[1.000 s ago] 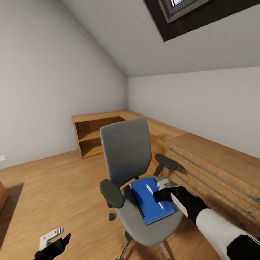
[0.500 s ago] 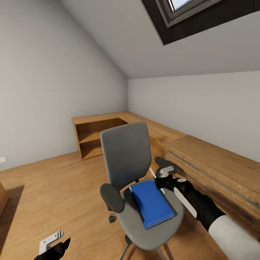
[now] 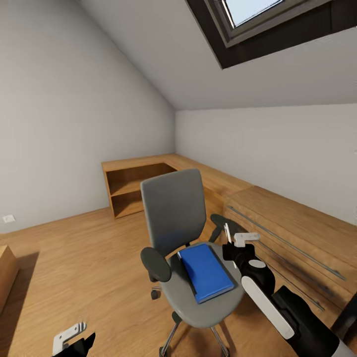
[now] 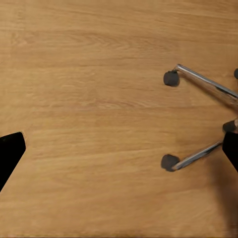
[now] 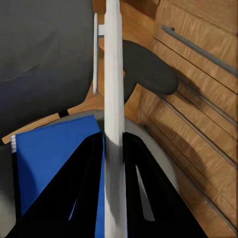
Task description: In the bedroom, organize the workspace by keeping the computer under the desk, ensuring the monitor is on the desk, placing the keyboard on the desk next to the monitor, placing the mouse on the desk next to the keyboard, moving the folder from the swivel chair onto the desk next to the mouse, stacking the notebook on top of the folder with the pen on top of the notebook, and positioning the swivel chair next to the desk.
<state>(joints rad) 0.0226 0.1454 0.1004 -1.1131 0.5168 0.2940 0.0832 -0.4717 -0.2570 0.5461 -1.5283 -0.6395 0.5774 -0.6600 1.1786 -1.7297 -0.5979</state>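
Head view: right gripper (image 3: 233, 237) pinches a white pen (image 3: 227, 232) above the chair (image 3: 173, 210) seat, beside the blue folder (image 3: 205, 271); left gripper (image 3: 69, 336) state unclear

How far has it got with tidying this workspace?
Early days. Nothing looks finished: the blue folder lies on the swivel chair seat. In hand: the right tool pinches a slim white pen. Left: moving the folder off and stacking on it.

swivel chair (image 3: 174, 213): matt grey cloth, chrome legs | folder (image 3: 205, 271): smooth matt blue | floor (image 3: 79, 258): satin wood planks | low cabinets (image 3: 277, 218): grained wood
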